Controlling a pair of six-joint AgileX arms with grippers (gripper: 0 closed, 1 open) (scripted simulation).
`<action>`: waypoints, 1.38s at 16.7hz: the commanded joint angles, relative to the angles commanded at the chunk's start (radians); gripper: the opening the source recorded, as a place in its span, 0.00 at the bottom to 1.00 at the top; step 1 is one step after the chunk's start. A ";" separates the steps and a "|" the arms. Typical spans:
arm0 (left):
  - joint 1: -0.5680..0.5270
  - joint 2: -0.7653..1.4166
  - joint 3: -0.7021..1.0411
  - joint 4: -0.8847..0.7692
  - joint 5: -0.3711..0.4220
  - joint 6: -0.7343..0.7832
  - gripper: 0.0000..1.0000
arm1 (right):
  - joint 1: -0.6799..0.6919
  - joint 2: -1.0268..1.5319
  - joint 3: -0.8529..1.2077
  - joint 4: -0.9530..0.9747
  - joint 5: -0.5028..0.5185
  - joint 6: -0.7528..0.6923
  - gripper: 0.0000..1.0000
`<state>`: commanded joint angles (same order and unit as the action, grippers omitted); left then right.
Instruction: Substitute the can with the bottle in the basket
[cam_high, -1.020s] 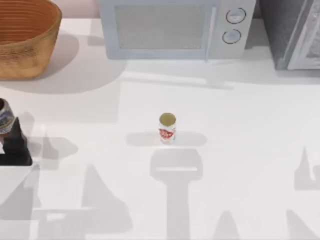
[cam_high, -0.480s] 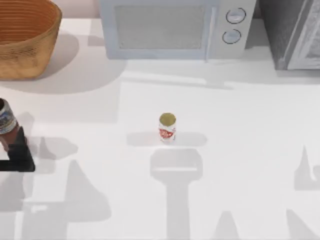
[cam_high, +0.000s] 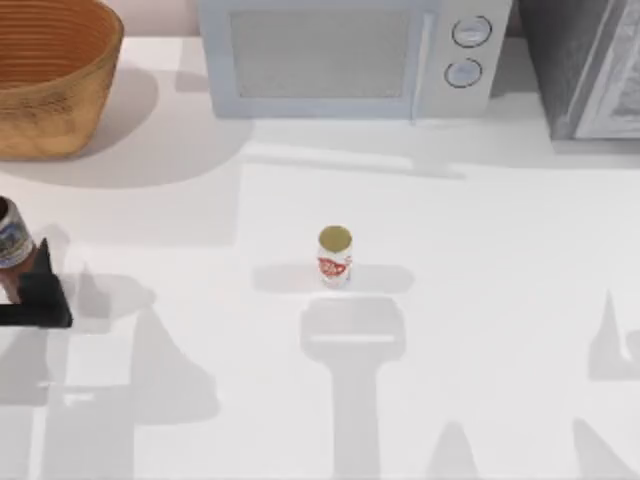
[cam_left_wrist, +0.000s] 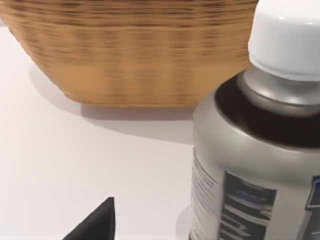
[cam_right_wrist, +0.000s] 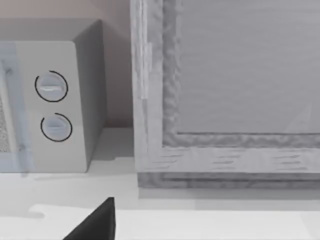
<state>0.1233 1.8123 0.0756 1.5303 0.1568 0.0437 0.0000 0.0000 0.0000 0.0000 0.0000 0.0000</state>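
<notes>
The wicker basket stands at the table's back left corner. A small white-and-red can with a dull gold top is upright at mid-table, far outside the basket. At the left edge stands the bottle, with a blue-and-white label. My left gripper sits just beside it on the near-right side, open and holding nothing. The left wrist view has the bottle close up, pale cap on top, with the basket behind it and one fingertip apart from it. One fingertip of my right gripper is in view; it is parked and open.
A microwave stands along the back edge, and a grey cabinet is at the back right. The right wrist view faces the microwave's dials and the cabinet front. White tabletop surrounds the can.
The left gripper has shifted a little to the right and nearer the bottle's side. The bottle, can and basket have stayed put.
</notes>
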 joint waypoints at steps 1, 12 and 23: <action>-0.005 0.023 0.029 -0.005 -0.005 -0.001 1.00 | 0.000 0.000 0.000 0.000 0.000 0.000 1.00; -0.032 0.133 0.173 -0.038 -0.029 -0.007 0.85 | 0.000 0.000 0.000 0.000 0.000 0.000 1.00; -0.032 0.133 0.173 -0.038 -0.029 -0.007 0.02 | 0.000 0.000 0.000 0.000 0.000 0.000 1.00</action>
<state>0.0914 1.9455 0.2484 1.4920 0.1279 0.0369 0.0000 0.0000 0.0000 0.0000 0.0000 0.0000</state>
